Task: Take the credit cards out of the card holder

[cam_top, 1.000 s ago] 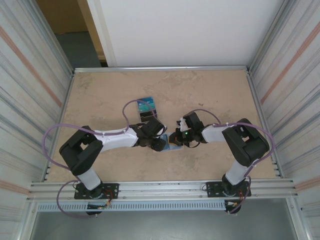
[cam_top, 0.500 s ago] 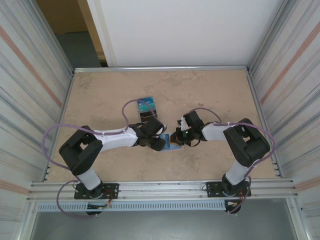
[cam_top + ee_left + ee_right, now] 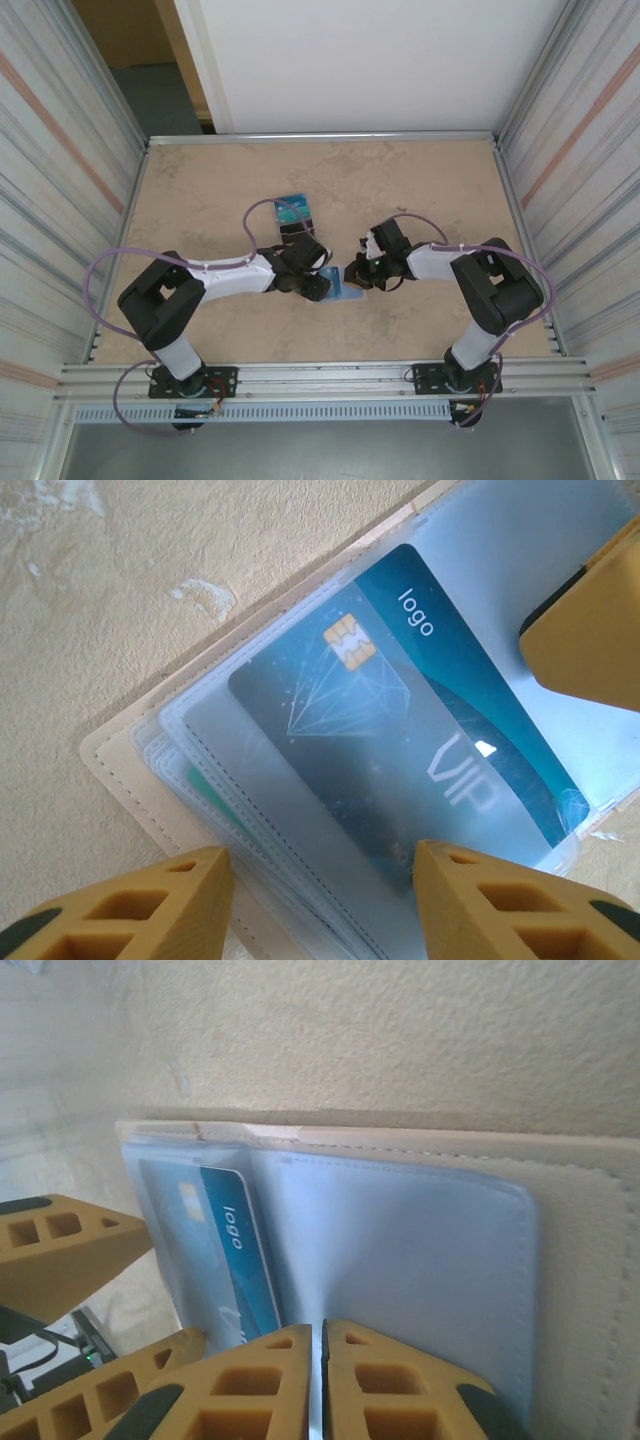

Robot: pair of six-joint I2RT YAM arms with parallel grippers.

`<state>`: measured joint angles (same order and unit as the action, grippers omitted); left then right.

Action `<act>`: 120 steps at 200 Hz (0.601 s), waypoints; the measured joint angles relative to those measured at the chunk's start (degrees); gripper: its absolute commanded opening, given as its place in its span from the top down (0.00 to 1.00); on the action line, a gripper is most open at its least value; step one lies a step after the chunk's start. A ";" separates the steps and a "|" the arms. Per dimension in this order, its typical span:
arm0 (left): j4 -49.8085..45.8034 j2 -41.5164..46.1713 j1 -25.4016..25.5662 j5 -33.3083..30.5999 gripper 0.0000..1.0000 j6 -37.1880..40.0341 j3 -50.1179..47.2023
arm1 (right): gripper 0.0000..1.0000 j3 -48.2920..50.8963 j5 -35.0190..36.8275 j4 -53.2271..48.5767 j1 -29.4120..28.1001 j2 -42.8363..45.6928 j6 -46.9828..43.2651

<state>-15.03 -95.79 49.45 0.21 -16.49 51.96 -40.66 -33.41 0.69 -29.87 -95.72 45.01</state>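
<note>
Counter: my grippers meet near middle. Left gripper: jaws wide, straddling clear sleeves. Right gripper: jaws closed, tips on blue lining. Card holder open flat between them. Teal VIP card inside a sleeve, so extraction step. Next, I judge: pinch card edge, slide it out.

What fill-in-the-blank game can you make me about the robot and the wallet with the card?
The teal card in the card holder says logo and ____ on it.
Its little chip is coloured ____.
The left gripper is ____, its fingers set apart.
The pile of loose cards lies on the ____.
Missing words: VIP; gold; open; table.
</note>
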 measured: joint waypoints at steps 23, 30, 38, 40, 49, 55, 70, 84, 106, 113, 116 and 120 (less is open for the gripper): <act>0.00 0.00 0.00 0.00 0.49 -0.02 0.00 | 0.85 0.04 -0.59 1.22 -0.02 0.24 0.68; 0.00 0.00 0.00 0.00 0.49 -0.02 0.00 | 0.85 0.04 -0.74 1.40 -0.07 0.31 0.85; 0.00 0.00 0.00 0.00 0.49 -0.02 0.00 | 0.85 0.04 -0.81 1.55 -0.13 0.42 0.87; 0.00 0.00 0.00 0.00 0.49 -0.02 0.00 | 0.85 0.04 -0.87 1.62 -0.13 0.44 0.87; 0.00 0.00 0.00 0.00 0.49 -0.02 0.00 | 0.84 0.04 -0.92 1.81 -0.20 0.50 0.90; 0.00 0.00 0.00 0.02 0.49 -0.02 0.00 | 0.84 0.04 -0.92 1.95 -0.28 0.52 0.94; 0.02 0.00 0.00 0.04 0.49 -0.02 0.00 | 0.83 0.04 -0.92 2.08 -0.61 0.52 1.01; 0.02 0.00 0.00 0.15 0.49 -0.04 0.00 | 0.82 0.04 -0.92 2.25 -0.98 0.50 1.03; 0.02 0.00 0.00 0.17 0.49 -0.04 -0.02 | 0.77 0.04 -0.92 2.49 -1.42 0.26 1.05; 0.04 0.00 0.00 0.17 0.49 -0.04 -0.02 | 0.77 0.04 -0.92 2.69 -1.55 0.04 1.05; 0.04 0.00 0.00 0.17 0.49 -0.04 -0.02 | 0.78 0.04 -0.90 2.71 -1.60 -0.09 1.05; 0.04 0.00 0.00 0.17 0.49 -0.04 -0.02 | 0.78 0.04 -0.90 2.82 -1.64 -0.26 1.05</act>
<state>-14.98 -95.79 49.45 0.38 -16.53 51.94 -40.62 -34.30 3.51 -31.51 -95.98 46.06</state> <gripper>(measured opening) 0.512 0.227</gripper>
